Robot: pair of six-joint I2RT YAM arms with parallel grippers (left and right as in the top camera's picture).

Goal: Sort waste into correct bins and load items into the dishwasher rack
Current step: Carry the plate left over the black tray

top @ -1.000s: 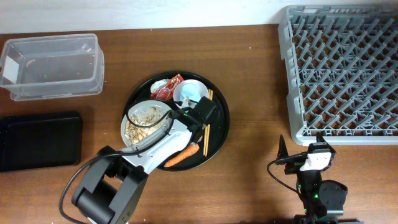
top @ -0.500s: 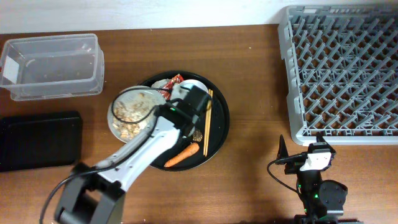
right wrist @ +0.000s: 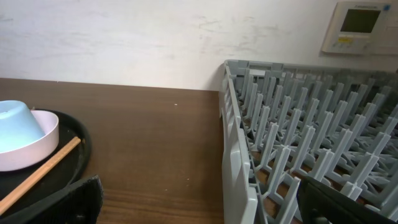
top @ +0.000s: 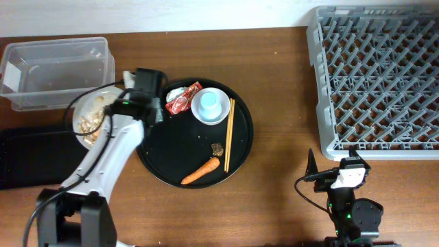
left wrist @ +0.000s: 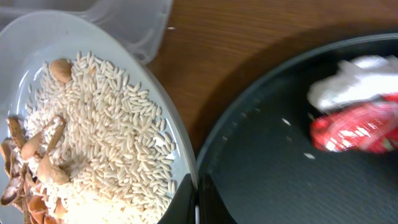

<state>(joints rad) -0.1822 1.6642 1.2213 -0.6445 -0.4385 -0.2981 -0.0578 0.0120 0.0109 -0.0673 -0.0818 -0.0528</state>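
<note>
Dishwasher rack (top: pixel 377 75): stood at the table's far right corner, with nothing loaded that I could see.
Round black tray (top: pixel 171 158): sat mid-table and held the cup, bowl, chopsticks, carrot, lump, wrapper and tissue.
Clear tub (top: pixel 55 72): lay at the far left; in the overhead view its near right corner met the plate's far edge.
Shallow black tray (top: pixel 34 154): lay at the left edge, just in front of the tub, partly under the plate's near side in the overhead view.
Plate (top: pixel 86 113): was held off the round tray, to its left, between the two bins.
Key relation: the plate reached away from the fingers toward the bins, so tipping the free rim would likely send the load leftward; the left arm was far nearer than the right.
Left gripper (left wrist: pixel 194 202): pinched the plate's rim on the side facing the round tray.
Right gripper (top: pixel 333 165): was parked near the table's front right, fingers spread, holding nothing.
Crumbs (left wrist: pixel 106 124): a heaped pale mound of rice-like grains, with brown scraps along one edge of the plate.
Plate look: wide, pale and smooth, bare only near its rim.
</note>
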